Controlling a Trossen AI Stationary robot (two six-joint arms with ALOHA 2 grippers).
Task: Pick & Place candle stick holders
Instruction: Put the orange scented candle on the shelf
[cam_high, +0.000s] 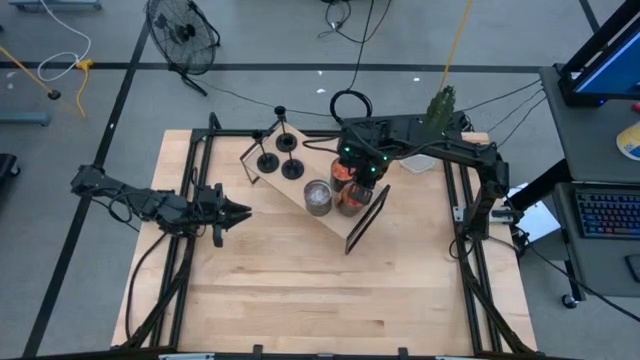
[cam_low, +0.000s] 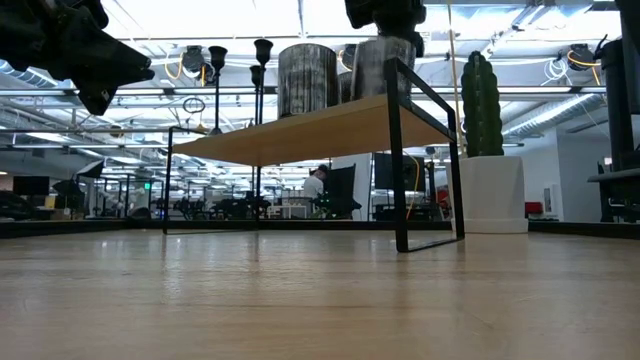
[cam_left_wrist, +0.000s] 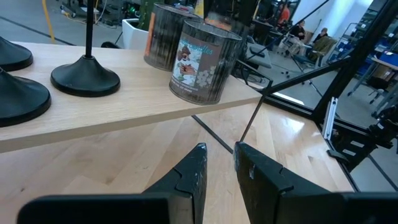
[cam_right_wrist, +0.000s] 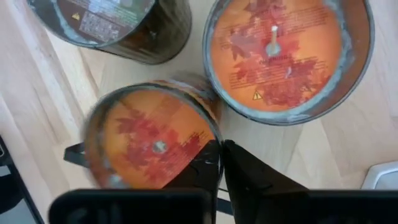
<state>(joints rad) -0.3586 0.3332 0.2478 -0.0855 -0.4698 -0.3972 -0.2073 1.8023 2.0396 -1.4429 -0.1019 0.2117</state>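
Observation:
Three black candle stick holders (cam_high: 268, 160) stand on their disc bases at the left end of a wooden shelf (cam_high: 285, 185); they also show in the left wrist view (cam_left_wrist: 85, 79). Three candle tins stand toward the shelf's right end. My right gripper (cam_high: 357, 172) is above them, pointing down, shut on an orange candle tin (cam_right_wrist: 149, 146). My left gripper (cam_high: 238, 211) hovers left of the shelf and above the table, level and empty, its fingers a narrow gap apart (cam_left_wrist: 221, 152). My right gripper holds the orange candle tin by its rim (cam_right_wrist: 214, 138), on the side nearest the second orange tin. The fingers come from above, pointing down; one seems to be inside the rim and one outside. I cannot tell whether the tin is lifted off the shelf.
A second orange candle tin (cam_right_wrist: 286, 56) and a dark tin (cam_right_wrist: 112, 22) stand close beside the held one. A white pot with a green plant (cam_low: 485, 190) stands behind the shelf at the far right. The near half of the table (cam_high: 330, 300) is bare wood.

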